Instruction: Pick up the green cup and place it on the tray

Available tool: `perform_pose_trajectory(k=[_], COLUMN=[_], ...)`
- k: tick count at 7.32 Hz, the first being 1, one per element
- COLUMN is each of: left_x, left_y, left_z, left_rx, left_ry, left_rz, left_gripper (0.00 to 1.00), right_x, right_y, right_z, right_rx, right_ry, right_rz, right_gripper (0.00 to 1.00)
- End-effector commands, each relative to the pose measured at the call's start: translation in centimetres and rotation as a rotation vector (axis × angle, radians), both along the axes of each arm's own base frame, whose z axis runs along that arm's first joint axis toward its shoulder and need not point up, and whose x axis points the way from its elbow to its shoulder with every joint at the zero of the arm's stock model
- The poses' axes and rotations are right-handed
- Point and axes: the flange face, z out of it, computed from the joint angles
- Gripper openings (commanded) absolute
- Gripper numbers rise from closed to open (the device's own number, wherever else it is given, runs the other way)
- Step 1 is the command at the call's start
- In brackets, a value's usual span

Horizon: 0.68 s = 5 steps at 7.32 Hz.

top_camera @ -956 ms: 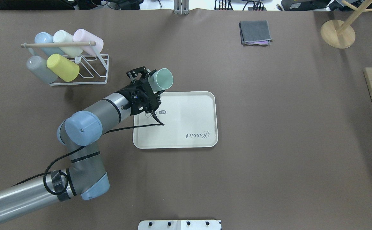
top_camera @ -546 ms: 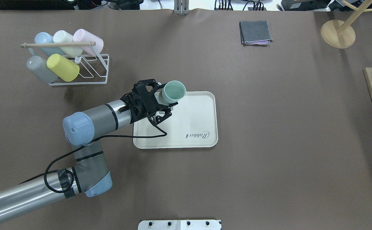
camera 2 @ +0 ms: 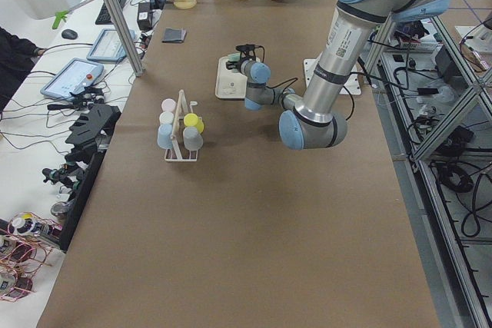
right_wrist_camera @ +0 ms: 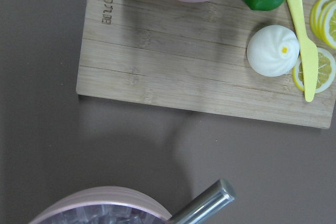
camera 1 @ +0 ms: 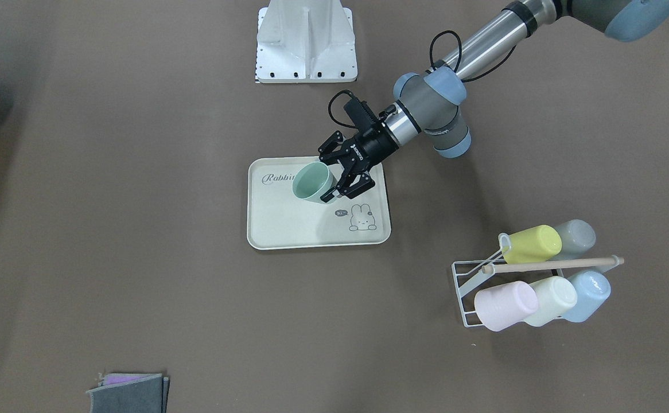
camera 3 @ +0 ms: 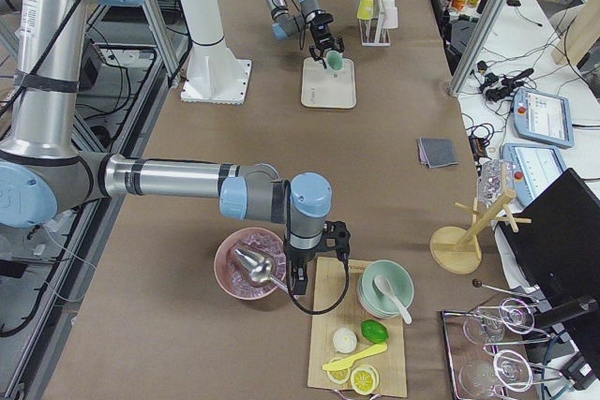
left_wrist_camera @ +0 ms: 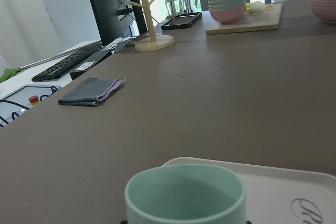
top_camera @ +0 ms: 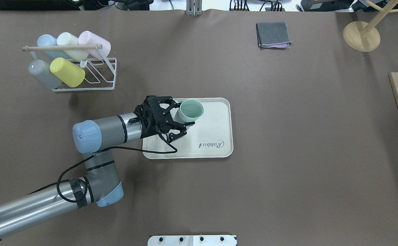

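The small smooth mint-green plastic cup [top_camera: 192,110] is leaning a little, mouth up, over the flat cream tray with the bunny drawing [top_camera: 216,119], near its far edge. I cannot tell if it is touching the tray. The black left pincer [top_camera: 181,118] is squeezing the cup's sides. If it is letting go while the cup is leaning, the cup could be tipping over and rolling onto the brown worktop [top_camera: 287,153]. The right pincer [camera 3: 302,278] is too far off to judge.
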Motion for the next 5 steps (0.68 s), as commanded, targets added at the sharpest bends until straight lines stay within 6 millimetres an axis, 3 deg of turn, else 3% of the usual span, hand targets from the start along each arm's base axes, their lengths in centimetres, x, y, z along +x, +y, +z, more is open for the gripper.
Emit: perform_pose_trajectory(k=[1, 3, 5], left_x=[1.43, 2.06, 2.33], left_y=[-0.25, -0.12, 0.30], left_z=[-0.93, -0.22, -0.73], left_rx=[-0.061, -0.087, -0.139], left_ry=[0.026, 0.016, 0.038], left_rz=[0.052, 0.097, 0.163], left_gripper=[0.00, 0.00, 0.00], right_x=[0.02, 0.02, 0.02], right_y=[0.00, 0.00, 0.00], right_z=[0.03, 0.03, 0.03], right_rx=[0.000, 0.000, 0.000], right_ry=[0.002, 0.002, 0.002], right_rz=[0.000, 0.000, 0.000], right_gripper=[1.00, 1.00, 1.00])
